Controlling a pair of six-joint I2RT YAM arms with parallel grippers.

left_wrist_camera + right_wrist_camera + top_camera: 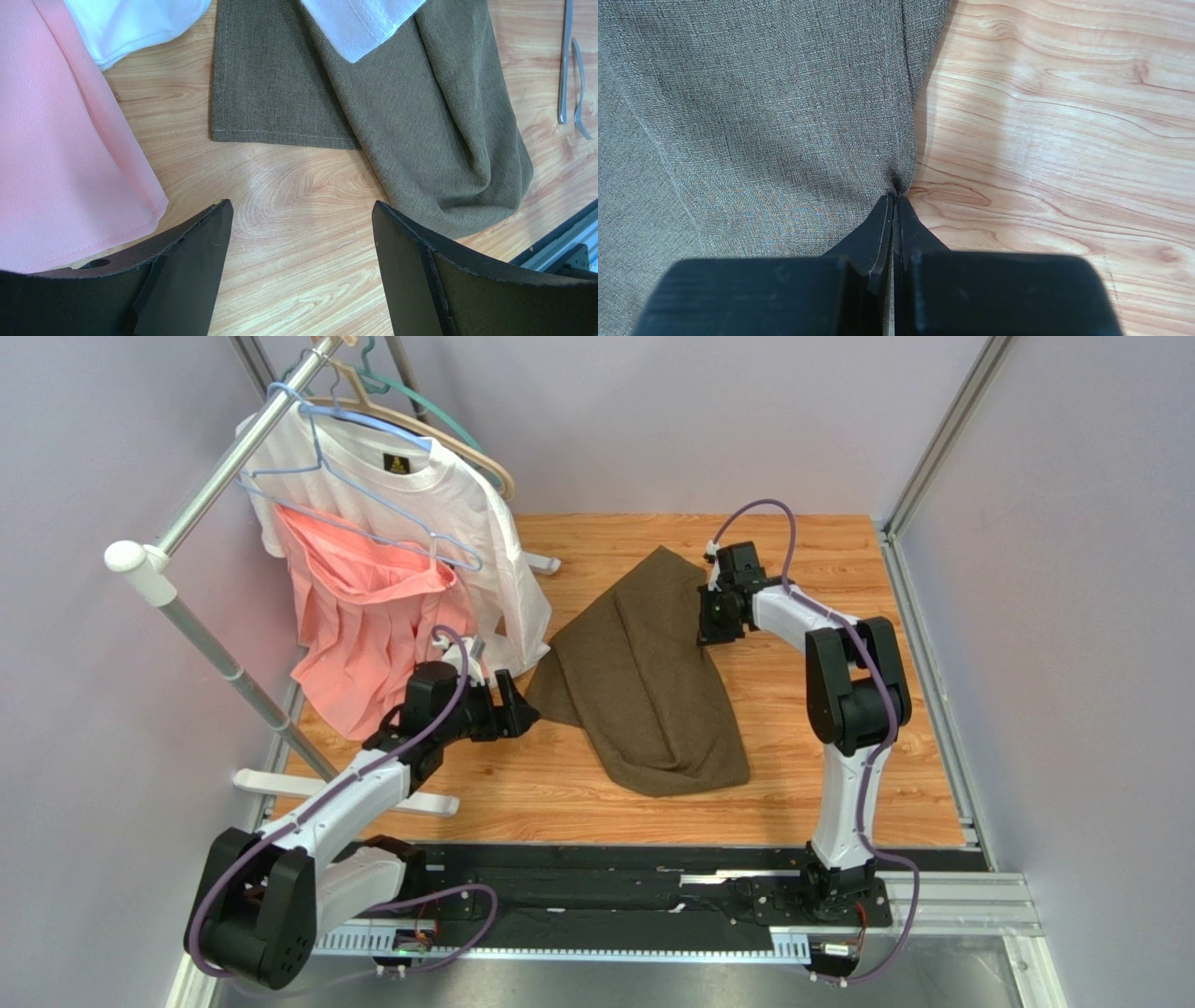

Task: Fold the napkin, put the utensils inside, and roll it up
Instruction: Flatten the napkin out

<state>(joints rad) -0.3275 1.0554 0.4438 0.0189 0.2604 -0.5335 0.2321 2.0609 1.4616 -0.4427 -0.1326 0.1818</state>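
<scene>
- pinching the napkin (645, 679) with the right gripper (896, 201), jaws pressed tight together on a small pucker of cloth at the hem, bare wood just beside.
- grip point on the napkin's far right edge, toward the far side of the table (842, 756), roughly mid-width.
- napkin: dark olive-brown, rumpled and doubled over, running from far centre of the table down toward the near edge, narrow at the far end, broader near.
- left gripper (302, 206) spread wide, nothing between the fingers, over bare wood just off the napkin's left corner, on the table's left side.
- utensils (563, 70): two slim silver pieces side by side on bare wood, clear of the napkin, at the top right of the left wrist view.
- pink garment (358, 637) and white t-shirt (421, 504) hanging from a rack (183, 518) at the far left corner.
- white sleeve end overlapping the napkin's left part in the left wrist view.
</scene>
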